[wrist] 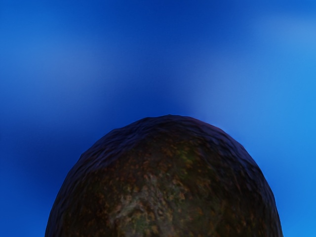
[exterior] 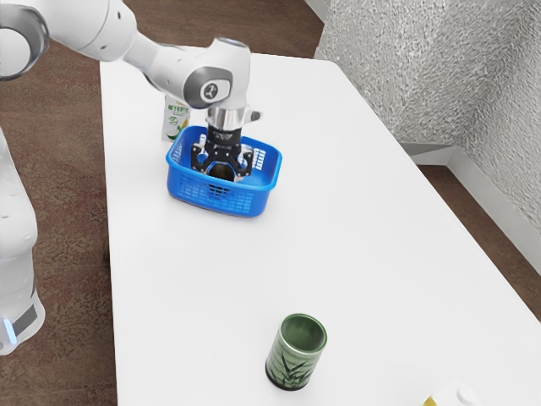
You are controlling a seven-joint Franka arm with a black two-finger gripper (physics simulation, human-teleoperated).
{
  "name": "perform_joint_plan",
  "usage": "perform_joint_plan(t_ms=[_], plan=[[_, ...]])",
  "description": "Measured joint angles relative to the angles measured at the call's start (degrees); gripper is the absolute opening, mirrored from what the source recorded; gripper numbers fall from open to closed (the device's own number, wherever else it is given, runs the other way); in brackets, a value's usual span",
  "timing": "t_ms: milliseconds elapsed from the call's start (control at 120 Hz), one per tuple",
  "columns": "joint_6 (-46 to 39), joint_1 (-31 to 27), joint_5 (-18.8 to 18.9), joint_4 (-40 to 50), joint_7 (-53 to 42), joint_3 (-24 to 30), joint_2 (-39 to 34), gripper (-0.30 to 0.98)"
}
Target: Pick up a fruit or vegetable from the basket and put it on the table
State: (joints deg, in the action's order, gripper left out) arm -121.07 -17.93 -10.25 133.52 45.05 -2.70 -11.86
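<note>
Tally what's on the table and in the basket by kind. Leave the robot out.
Basket: 1
Fruit or vegetable, dark, in the basket: 1
Carton: 1
Green cup: 1
White container, partly cut off: 1
Total that can be made out: 5

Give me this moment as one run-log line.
Phase: pick | Gripper: lowered into blue basket | Target: dark, rough-skinned produce item at gripper | Grip: unconfirmed | Placement on table: not yet done
</note>
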Motion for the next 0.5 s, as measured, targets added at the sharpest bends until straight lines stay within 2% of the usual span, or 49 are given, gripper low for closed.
perform_joint_plan(t_ms=[367,433,500], plan=[[0.1,0.0,-0.8,-0.4,2.4,-0.2,-0.1,0.29],[0.1,0.2,1.0,-2.8,3.1,-0.2,-1.3,0.28],[0.2,0.5,4.0,-9.0,3.8,0.0,-2.4,0.28]])
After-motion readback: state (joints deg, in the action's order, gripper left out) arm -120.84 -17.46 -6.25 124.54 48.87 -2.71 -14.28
